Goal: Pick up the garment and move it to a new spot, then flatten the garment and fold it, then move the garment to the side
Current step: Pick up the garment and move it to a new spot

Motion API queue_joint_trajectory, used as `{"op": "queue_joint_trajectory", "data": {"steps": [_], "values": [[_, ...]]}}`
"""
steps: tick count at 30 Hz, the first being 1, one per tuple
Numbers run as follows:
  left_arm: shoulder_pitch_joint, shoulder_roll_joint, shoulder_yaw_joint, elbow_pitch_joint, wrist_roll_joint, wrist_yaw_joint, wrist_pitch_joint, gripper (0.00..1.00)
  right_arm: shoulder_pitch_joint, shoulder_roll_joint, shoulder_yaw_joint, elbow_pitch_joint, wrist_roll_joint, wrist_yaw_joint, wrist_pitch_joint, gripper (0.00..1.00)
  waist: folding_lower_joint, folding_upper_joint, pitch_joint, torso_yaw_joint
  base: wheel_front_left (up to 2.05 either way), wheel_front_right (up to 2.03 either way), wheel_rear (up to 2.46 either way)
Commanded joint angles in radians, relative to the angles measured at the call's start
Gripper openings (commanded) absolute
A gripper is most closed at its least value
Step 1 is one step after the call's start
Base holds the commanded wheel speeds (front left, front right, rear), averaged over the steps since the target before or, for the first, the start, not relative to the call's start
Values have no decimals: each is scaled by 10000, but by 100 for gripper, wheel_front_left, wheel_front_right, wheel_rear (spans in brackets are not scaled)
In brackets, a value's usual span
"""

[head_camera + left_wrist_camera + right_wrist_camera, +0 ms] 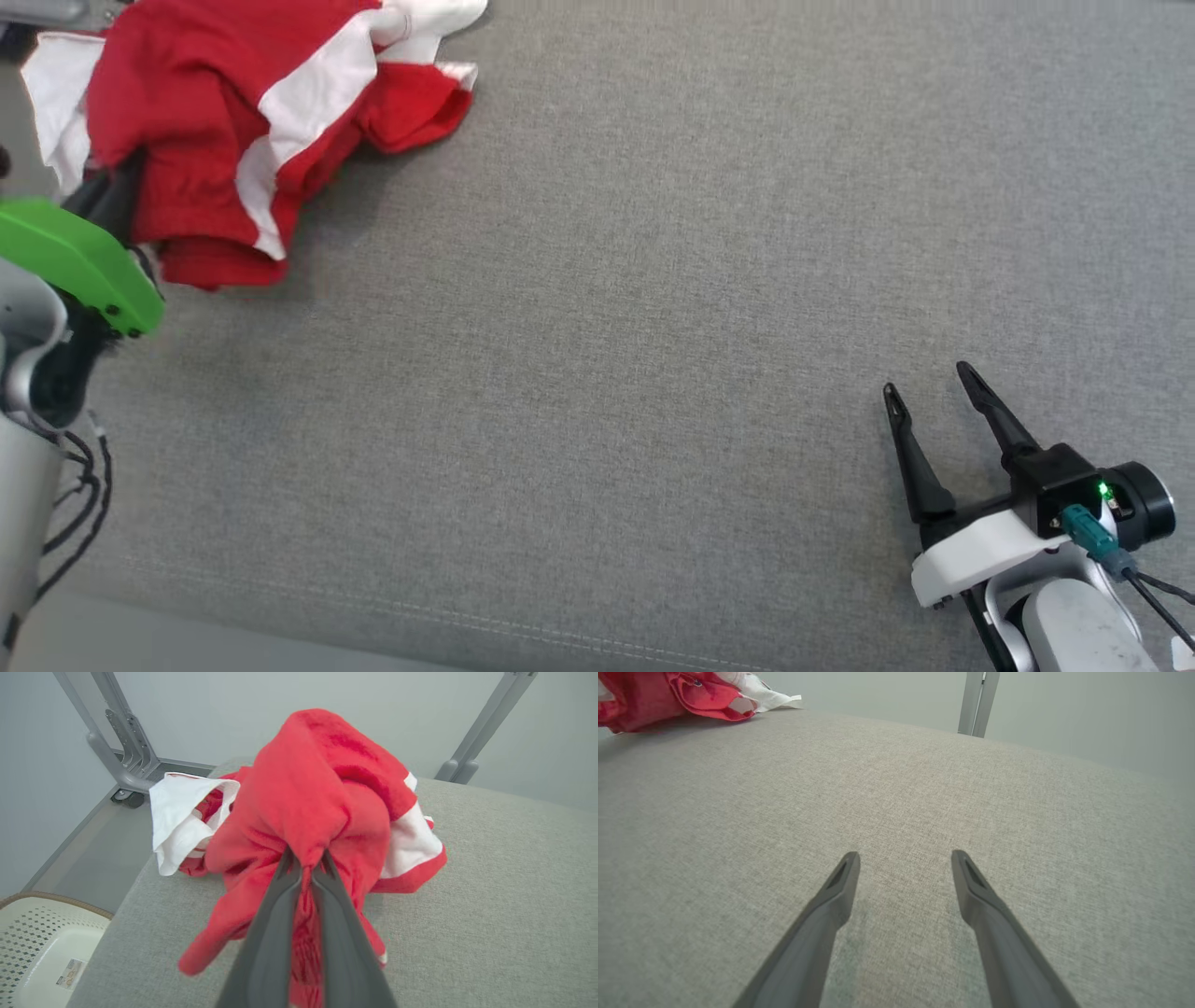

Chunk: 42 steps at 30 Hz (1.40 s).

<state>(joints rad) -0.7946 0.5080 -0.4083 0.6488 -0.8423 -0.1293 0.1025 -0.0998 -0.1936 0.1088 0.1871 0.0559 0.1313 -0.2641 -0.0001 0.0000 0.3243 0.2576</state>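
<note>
The garment [233,121] is a crumpled red and white piece of clothing at the far left corner of the grey padded table [607,327]. In the left wrist view my left gripper [306,858] is shut on a bunched red fold of the garment [322,793], with cloth pinched between the two dark fingers and hanging down around them. In the head view its fingers are buried under the red cloth beside the green wrist cover [75,261]. My right gripper [929,387] stands open at the lower right, above bare table, far from the garment [668,695]; nothing is between its fingers [840,886].
A white perforated basket [42,942] stands on the floor below the table's left edge. Grey metal frame legs [121,742] rise behind the table. The table's front edge [373,607] runs along the bottom of the head view.
</note>
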Motion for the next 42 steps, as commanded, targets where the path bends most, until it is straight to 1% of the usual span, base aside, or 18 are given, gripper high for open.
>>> {"op": "queue_joint_trajectory", "data": {"steps": [1, 6, 11, 14, 16, 18, 21, 24, 27, 30, 31, 32, 33, 38, 40, 42], "values": [[87, 154, 71, -130, -89, -26, 29, 0, 107, 45, 11, -2, 52, -10, -6, 100, 1, 0, -605, 58, 0, 0, 0], [218, 1146, 378, -2032, -463, 182, 1142, 0, 168, 391, 131, 15, 173, -10, -7, 100, 1, 0, -1153, -283, 0, 0, 0], [249, 2012, 690, -3755, -806, 637, 2346, 0, 392, 599, -38, 35, 278, -10, -6, 100, 1, 0, -1409, -581, 0, 0, 0], [281, 2365, 840, -4286, -995, 927, 2859, 0, 472, 690, -84, 55, 276, -10, -6, 100, 1, 0, -1464, -792, 0, 0, 0], [255, 2541, 951, -4557, -1151, 1027, 3104, 0, 507, 731, -111, 43, 275, -10, -6, 100, 1, 0, -1486, -949, 0, 0, 0], [160, 2597, 1064, -4828, -1332, 1080, 3256, 0, 538, 768, -108, 42, 284, -10, -6, 100, 1, 0, -1514, -1088, 0, 0, 0], [-79, 2487, 1161, -5467, -1725, 1099, 3590, 0, 542, 812, -38, 85, 320, -10, -7, 100, 1, 0, -1615, -1345, 0, 0, 0], [-274, 2272, 952, -6105, -1962, 1012, 3955, 0, 515, 843, -34, 111, 331, -10, -6, 100, 1, 0, -1699, -1503, 0, 0, 0], [-495, 1951, 640, -6869, -2089, 972, 4284, 0, 512, 911, -18, 115, 333, -10, -7, 100, 1, 0, -1826, -1679, 0, 0, 0], [-716, 1416, 292, -7540, -2343, 1071, 4546, 0, 429, 962, 30, 122, 363, -10, -5, 100, 1, 0, -1888, -1868, 0, 0, 0], [-716, 1416, 292, -7540, -2343, 1071, 4546, 0, 429, 962, 30, 122, 363, -10, -5, 100, 1, 0, -1888, -1868, 0, 0, 0], [-860, 1031, 40, -7934, -2452, 1156, 4694, 0, 346, 994, 63, 126, 380, -10, -7, 100, 1, 0, -1891, -2017, 0, 0, 0], [-860, 1031, 40, -7934, -2452, 1156, 4694, 0, 346, 994, 63, 126, 380, -10, -7, 100, 1, 0, -1891, -2017, 0, 0, 0], [-1152, -22, -613, -8503, -2593, 1419, 4796, 0, 173, 1101, 107, 81, 391, -10, -7, 100, 1, 0, -1748, -2471, 0, 0, 0], [-1248, -441, -857, -8510, -2450, 1539, 4683, 0, 110, 1134, 122, 73, 391, -10, -5, 100, 1, 0, -1644, -2666, 0, 0, 0], [-1254, -810, -1180, -8287, -2073, 1585, 4423, 0, 75, 1170, 58, 68, 386, -10, -5, 100, 1, 0, -1523, -2834, 0, 0, 0]]}}
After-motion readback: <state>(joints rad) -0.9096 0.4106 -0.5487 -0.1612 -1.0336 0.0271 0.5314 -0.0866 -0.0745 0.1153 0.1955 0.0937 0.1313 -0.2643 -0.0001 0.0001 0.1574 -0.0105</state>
